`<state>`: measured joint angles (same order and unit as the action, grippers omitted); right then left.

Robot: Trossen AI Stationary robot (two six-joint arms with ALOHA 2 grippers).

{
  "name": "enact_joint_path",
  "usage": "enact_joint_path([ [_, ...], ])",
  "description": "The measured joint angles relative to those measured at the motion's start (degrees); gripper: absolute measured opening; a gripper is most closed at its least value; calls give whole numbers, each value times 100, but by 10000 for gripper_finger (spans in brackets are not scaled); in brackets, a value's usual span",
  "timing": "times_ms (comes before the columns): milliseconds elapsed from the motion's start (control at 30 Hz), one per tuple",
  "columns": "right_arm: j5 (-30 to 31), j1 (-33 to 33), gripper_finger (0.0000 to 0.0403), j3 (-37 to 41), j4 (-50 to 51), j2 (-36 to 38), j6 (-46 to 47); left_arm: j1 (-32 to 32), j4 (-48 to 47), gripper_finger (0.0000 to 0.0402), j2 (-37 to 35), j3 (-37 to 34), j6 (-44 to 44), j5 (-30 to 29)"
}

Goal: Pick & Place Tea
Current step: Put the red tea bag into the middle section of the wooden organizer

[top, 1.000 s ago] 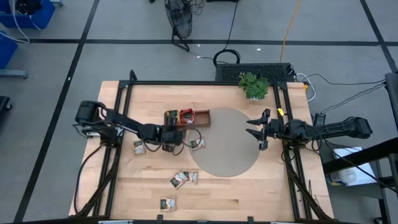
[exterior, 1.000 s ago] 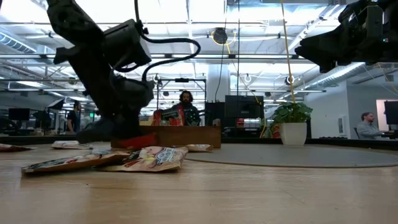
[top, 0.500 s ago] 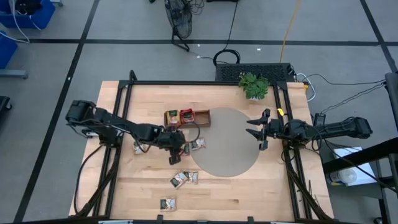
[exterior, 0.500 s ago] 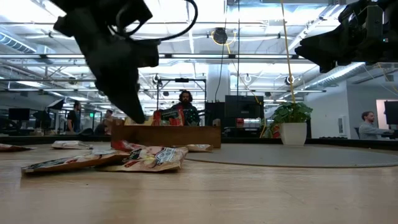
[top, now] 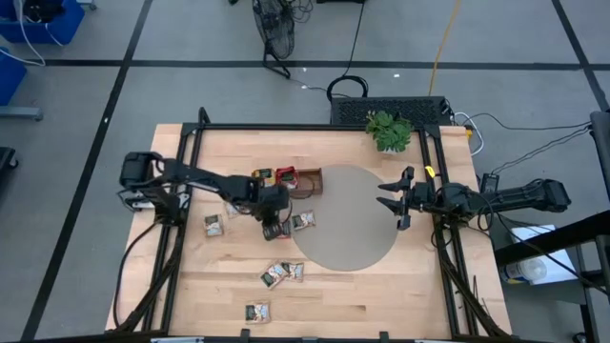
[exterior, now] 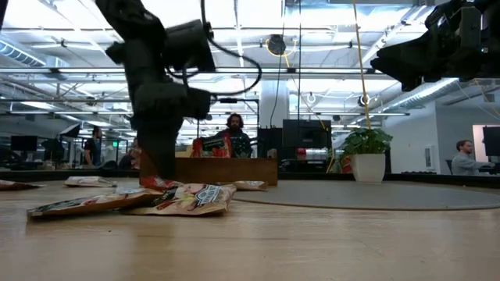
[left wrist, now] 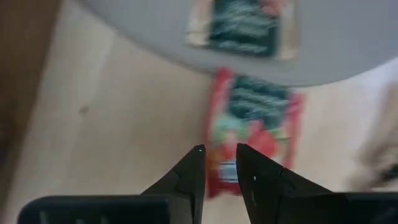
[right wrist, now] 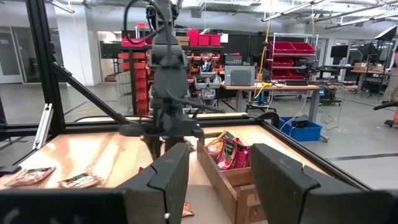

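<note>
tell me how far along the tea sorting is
Done: a few red sachets stand in the long brown wooden tray. In hand: nothing; the left gripper is over a red square paper sachet. Left: loose sachets lie on the wooden table. The right gripper waits open.

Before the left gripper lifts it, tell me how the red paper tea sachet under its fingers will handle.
The red paper tea sachet lies flat and thin, so it is probably light and may bend when lifted. On the smooth wooden table it may slide if nudged. The left gripper shows only a narrow gap, probably enough for an edge pinch.
</note>
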<state>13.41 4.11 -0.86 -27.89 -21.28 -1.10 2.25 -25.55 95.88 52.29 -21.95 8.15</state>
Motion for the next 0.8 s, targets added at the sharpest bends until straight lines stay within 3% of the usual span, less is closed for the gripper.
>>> enact_joint_path([
  [367, 0, 1, 155, 2, 3, -2, 0, 622, -16, 93, 417, 24, 1311, 1197],
  [667, 0, 0, 155, 0, -4, -1, 0, 612, -101, 93, 461, 27, 1309, 1541],
  [800, 0, 1, 155, 0, -8, -2, 0, 510, -126, 93, 473, 22, 1159, 1423],
])
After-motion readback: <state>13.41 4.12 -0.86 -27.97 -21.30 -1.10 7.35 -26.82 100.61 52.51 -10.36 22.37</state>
